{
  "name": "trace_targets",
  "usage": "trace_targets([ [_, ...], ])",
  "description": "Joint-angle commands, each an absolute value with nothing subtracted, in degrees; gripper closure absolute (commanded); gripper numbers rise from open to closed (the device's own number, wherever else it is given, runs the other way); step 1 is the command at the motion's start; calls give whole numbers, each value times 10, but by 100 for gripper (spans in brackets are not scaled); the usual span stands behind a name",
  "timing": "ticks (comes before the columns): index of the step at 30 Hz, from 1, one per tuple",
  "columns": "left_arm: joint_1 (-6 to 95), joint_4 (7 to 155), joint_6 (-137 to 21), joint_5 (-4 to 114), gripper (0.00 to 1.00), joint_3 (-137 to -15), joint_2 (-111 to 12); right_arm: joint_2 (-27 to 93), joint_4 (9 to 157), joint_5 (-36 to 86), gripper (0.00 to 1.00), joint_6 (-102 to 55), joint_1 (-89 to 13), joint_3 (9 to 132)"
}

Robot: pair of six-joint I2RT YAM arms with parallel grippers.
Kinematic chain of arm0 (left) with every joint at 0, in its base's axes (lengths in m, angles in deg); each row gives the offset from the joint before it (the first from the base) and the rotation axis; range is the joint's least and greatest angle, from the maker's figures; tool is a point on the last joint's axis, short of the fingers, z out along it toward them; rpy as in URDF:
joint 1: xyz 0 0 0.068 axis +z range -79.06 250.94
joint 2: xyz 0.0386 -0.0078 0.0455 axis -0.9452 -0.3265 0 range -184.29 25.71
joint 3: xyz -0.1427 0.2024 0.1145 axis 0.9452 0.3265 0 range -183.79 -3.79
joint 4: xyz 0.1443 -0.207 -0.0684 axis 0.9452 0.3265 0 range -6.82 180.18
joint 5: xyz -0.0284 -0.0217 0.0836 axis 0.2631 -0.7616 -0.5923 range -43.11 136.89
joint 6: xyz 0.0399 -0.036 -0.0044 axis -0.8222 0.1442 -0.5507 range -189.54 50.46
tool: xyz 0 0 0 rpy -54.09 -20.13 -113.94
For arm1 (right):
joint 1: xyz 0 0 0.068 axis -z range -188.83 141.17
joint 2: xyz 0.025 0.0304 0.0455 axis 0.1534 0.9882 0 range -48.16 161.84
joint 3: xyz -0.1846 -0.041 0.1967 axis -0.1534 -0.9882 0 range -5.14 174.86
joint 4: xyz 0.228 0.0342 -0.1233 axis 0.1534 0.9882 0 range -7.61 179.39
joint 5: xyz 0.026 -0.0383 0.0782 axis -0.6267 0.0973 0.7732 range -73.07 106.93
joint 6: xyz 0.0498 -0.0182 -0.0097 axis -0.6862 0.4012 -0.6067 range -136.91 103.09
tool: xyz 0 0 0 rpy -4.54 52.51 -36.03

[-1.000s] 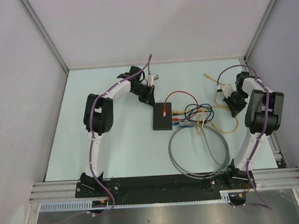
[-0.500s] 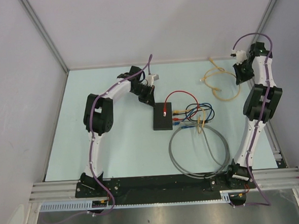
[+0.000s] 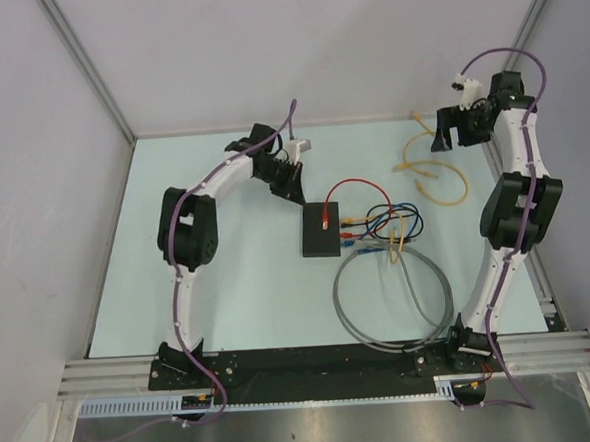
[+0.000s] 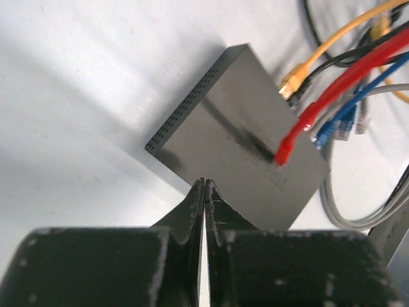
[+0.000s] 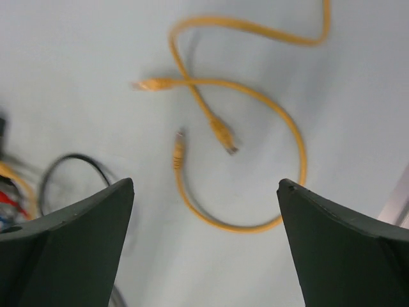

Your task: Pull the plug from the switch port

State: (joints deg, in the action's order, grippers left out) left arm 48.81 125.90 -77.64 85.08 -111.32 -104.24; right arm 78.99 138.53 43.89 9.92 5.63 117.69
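while left pincer (image 4: 203, 192) is pressed closed, right pincer (image 5: 206, 185) gapes wide.

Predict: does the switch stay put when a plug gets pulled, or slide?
Likely slides: the switch is a small flat box lying loose on the smooth table. Probably light, so the cables at its edge could drag it. Too low to tip. The shut left gripper sits by its edge; contact unclear.
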Motion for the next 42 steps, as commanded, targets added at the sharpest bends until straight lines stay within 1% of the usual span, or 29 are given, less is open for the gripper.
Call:
trace_targets([
  [1,502,1236,-783,880,90,-1091,-958,651,1213,549,0,14,13,1084],
  [3,507,1198,-782,881,86,-1035,-921,636,1152,537,0,-15,-24,1049],
  [4,508,1177,-780,878,81,-1014,-908,634,1142,555,0,-11,-39,1028],
  [6,509,1134,-773,877,76,-962,-881,650,1169,569,0,31,-85,1035],
  [7,509,1129,-769,877,76,-951,-878,666,1190,582,4,45,-103,1059],
  [9,509,1131,-754,884,80,-940,-884,713,1257,606,12,63,-127,1088],
  [10,509,1134,-749,888,84,-938,-887,726,1270,617,14,61,-140,1095],
  [12,509,1125,-735,901,88,-925,-889,741,1263,618,15,56,-151,1072],
  [14,509,1114,-728,914,95,-913,-888,752,1270,626,18,64,-159,1063],
  [15,509,1111,-726,920,97,-908,-889,771,1283,631,19,79,-161,1069],
  [16,509,1111,-728,927,100,-908,-892,784,1301,640,24,87,-163,1079],
  [19,507,1122,-738,950,100,-917,-908,813,1363,664,30,118,-165,1095],
  [26,496,1143,-753,936,100,-948,-953,855,1483,711,27,185,-179,1110],
  [31,491,1153,-761,928,100,-967,-979,864,1483,735,29,181,-186,1085],
  [33,491,1156,-765,925,100,-976,-992,873,1482,736,32,180,-188,1082],
  [36,487,1161,-769,918,100,-983,-999,892,1484,743,41,179,-188,1085],
  [39,482,1164,-773,914,100,-983,-1000,910,1501,755,46,195,-190,1096],
  [40,482,1167,-775,913,100,-983,-1001,916,1517,758,51,200,-192,1100],
  [42,480,1170,-778,908,100,-983,-1001,923,1518,760,53,200,-193,1097],
])
